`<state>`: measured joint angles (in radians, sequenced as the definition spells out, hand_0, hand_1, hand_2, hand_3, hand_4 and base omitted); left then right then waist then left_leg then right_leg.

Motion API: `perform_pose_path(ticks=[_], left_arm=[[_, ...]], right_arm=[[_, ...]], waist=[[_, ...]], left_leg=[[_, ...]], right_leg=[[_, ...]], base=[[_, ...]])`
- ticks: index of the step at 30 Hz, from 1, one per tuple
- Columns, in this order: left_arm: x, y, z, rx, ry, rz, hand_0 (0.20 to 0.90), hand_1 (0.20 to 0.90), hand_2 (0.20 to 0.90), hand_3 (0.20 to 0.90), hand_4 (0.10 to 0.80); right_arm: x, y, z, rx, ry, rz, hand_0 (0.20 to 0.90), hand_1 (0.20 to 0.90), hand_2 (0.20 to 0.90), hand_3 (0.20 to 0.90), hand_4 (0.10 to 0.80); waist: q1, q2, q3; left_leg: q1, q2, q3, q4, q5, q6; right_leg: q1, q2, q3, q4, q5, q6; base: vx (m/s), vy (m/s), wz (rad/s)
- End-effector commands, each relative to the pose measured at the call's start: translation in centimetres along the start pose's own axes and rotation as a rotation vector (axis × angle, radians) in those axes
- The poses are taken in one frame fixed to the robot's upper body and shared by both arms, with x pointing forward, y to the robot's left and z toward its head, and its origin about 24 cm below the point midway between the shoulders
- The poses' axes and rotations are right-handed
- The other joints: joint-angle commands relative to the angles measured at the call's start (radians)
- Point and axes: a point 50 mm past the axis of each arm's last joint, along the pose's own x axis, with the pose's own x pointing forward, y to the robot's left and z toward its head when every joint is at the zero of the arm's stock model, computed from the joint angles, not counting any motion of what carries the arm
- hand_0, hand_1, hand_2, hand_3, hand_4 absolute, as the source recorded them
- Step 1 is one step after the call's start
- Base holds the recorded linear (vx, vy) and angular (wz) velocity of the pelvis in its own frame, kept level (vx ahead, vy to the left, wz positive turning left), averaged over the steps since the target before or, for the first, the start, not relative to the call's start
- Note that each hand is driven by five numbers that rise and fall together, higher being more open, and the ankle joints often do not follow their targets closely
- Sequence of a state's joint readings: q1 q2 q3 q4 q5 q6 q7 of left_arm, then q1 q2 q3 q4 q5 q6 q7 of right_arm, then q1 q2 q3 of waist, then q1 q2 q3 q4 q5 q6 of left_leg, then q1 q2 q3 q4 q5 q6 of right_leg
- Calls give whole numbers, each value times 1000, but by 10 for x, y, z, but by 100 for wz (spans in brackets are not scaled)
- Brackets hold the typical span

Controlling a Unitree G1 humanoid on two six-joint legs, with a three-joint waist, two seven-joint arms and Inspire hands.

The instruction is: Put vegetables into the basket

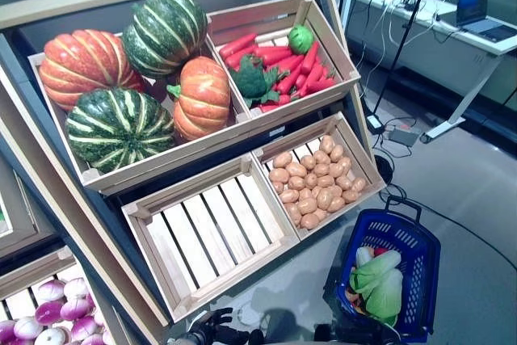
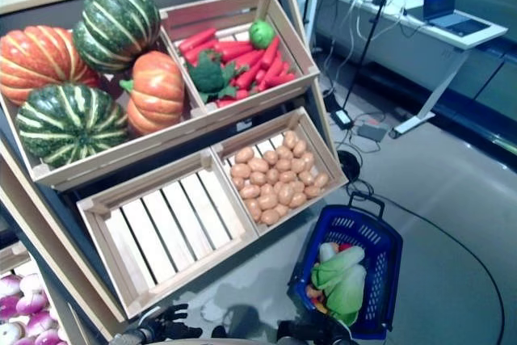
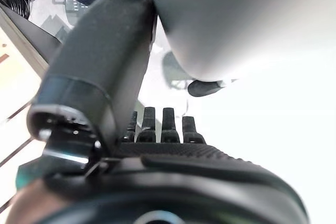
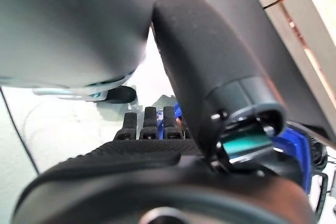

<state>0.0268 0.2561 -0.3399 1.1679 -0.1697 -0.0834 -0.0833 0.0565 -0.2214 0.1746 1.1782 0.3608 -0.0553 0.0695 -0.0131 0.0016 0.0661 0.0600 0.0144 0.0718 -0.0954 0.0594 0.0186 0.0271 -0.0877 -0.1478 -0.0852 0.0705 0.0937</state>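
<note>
The blue plastic basket [image 1: 394, 232] stands on the floor to the right of the wooden stand. In it lie two pale green leafy cabbages [image 1: 378, 279] and small orange and red vegetables beneath them. My left hand [image 1: 212, 330] hangs low at the bottom edge, in front of the stand; in the left wrist view [image 3: 173, 150] its fingers [image 3: 167, 124] are straight and it holds nothing. My right hand [image 2: 305, 332] hangs low just left of the basket's near end; in the right wrist view [image 4: 147, 150] its fingers are straight and empty, with the basket [image 4: 290, 141] beside it.
The tilted wooden stand holds several crates; the lower middle crate [image 1: 214, 228] shows bare slats. A white table [image 1: 452, 42] with a laptop [image 1: 477, 6] stands at the back right. Cables and a power brick [image 1: 397, 133] lie on the floor behind the basket.
</note>
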Motion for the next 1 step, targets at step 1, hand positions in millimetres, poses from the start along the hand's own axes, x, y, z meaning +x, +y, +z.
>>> perform_pose_path(ticks=[1], left_arm=[[3,8,12,37,-33,66,900,900,900,900,800]], right_arm=[[3,8,20,-27,-80,68,900,900,900,900,800]], waist=[[-2,-9,45]], left_leg=[[-11,19,6,66,-72,-51]], right_leg=[[36,-26,-10,36,-28,11]], base=[[0,0,0]])
